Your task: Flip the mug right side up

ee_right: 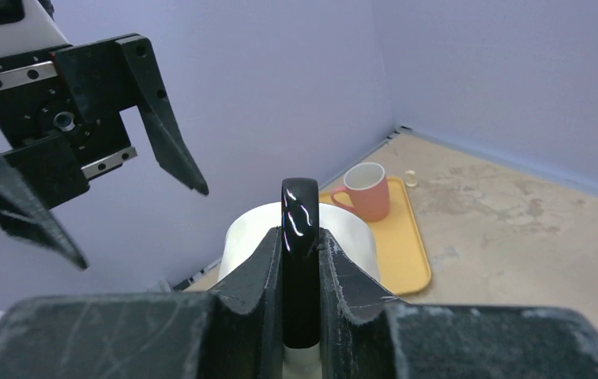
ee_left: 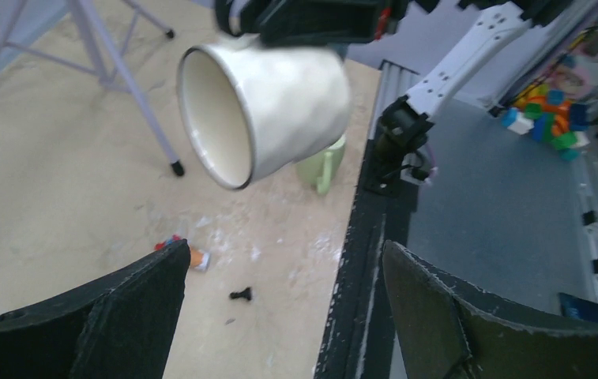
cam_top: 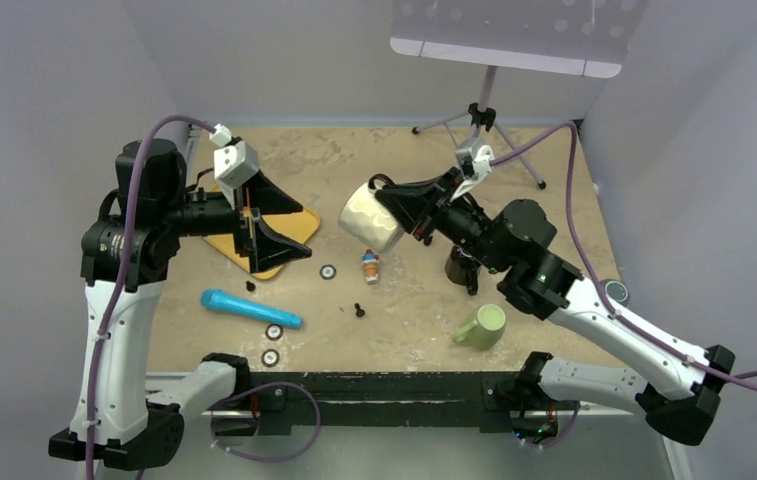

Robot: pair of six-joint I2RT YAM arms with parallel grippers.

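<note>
Right gripper [ee_right: 301, 237] is clenched on the black handle [ee_right: 300, 207]. The white mug [cam_top: 371, 217] hangs just ahead of its fingers, off the table, on its side, mouth toward the left gripper [cam_top: 297, 228]. Left jaws are spread wide, empty, near the rim without touching, moving in to grasp the mug. Below: sandy tabletop [cam_top: 554, 200], scattered small parts. Lilac walls [cam_top: 54, 80] surround.

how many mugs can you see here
4: a white mug held aloft by the right pincer, a green mug and a dark mug on the table, a pink mug on the yellow tray. More may hide behind the arms.
</note>
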